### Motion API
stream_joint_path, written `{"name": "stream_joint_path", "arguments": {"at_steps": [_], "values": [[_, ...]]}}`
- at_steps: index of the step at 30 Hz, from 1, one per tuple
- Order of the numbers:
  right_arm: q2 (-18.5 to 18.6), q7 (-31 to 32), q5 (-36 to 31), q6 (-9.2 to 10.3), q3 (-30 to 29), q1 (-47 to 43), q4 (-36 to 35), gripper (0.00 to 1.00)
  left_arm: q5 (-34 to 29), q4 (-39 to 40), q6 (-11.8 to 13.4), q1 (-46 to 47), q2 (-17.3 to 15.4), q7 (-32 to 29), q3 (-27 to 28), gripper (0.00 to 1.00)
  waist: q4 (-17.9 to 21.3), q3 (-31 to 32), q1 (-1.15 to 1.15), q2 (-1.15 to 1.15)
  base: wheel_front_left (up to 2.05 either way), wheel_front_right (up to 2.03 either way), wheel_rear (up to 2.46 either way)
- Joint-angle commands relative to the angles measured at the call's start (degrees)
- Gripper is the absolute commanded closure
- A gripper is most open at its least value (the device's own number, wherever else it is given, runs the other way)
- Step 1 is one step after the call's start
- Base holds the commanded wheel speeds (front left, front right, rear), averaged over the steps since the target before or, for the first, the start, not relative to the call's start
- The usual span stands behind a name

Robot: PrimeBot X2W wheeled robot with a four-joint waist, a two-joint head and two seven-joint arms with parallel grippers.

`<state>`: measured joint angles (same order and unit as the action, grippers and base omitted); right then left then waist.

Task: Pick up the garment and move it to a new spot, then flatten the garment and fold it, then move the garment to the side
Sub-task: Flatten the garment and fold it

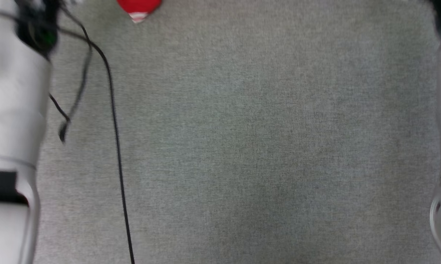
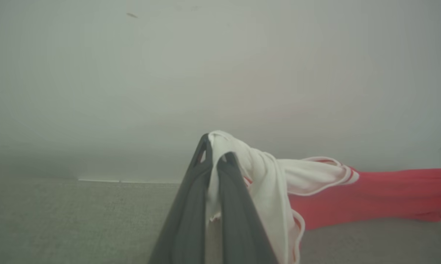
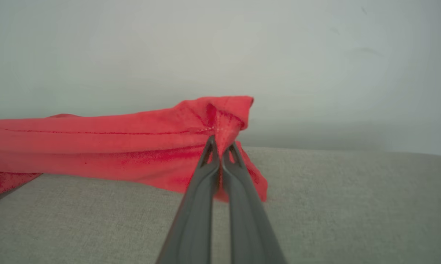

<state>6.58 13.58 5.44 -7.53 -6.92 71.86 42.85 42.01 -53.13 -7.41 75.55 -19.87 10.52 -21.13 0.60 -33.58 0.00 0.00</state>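
Left hand (image 2: pixel 216 146) pinched shut on white sleeve (image 2: pixel 264 172) of garment (image 2: pixel 370 190); right hand (image 3: pixel 222 143) pinched shut on red corner (image 3: pixel 227 110). Garment spans btwn hands, belly sagging onto grey bench (image 3: pixel 352 205) below tips. Recommend: hold both pinches firm, draw hands apart evenly, lower w/o slack to lay flat.

Head view: flat, diffuse light, no glare, no hard shadows. Motion blur throughout: cable (image 1: pixel 114 121) and pale forearm (image 1: pixel 11 91) smeared, grey cloth surface (image 1: pixel 260 146) soft. Both wrist views hazy, washed out, low contrast, milky background. Fingers (image 2: pixel 185 212) near the lens, soft-edged. Garment (image 3: pixel 95 146) sharpest in right wrist view, faint shadow beneath. Slight wide-angle bend along the surface edge.
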Motion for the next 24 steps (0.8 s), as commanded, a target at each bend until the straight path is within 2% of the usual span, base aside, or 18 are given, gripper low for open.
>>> {"name": "stream_joint_path", "arguments": {"at_steps": [1,7,15,18,24], "values": [[0.4,-0.5,1.0,0.07,0.4,-2.4,0.5,1.0,0.8,0.4,-0.1,-2.7,-0.2,0.4,-0.4,1.0,-1.2,2.5,0.0,0.0,0.0,0.0,0.0],[2.8,-3.0,5.6,0.07,2.8,-15.2,1.2,1.0,5.0,3.9,-0.1,-17.3,-0.5,2.6,-4.2,1.0,-2.2,10.0,0.0,0.0,0.0,0.0,0.0],[5.0,-3.7,11.2,0.09,6.1,-33.7,-4.4,1.0,5.7,8.5,0.2,-34.4,-2.1,4.1,-6.4,1.0,-2.7,19.6,0.0,0.0,0.0,0.0,0.0],[5.5,-3.5,12.7,0.09,5.4,-40.3,-7.9,1.0,5.9,11.9,1.5,-40.6,-2.8,4.4,-6.1,1.0,-2.9,22.7,0.0,0.0,0.0,0.0,0.0],[4.8,-0.8,13.4,0.1,4.0,-53.5,-17.2,1.0,5.8,22.7,6.6,-53.6,-5.1,4.3,-5.4,1.0,-3.3,27.8,0.0,0.0,0.0,0.0,0.0]]}}
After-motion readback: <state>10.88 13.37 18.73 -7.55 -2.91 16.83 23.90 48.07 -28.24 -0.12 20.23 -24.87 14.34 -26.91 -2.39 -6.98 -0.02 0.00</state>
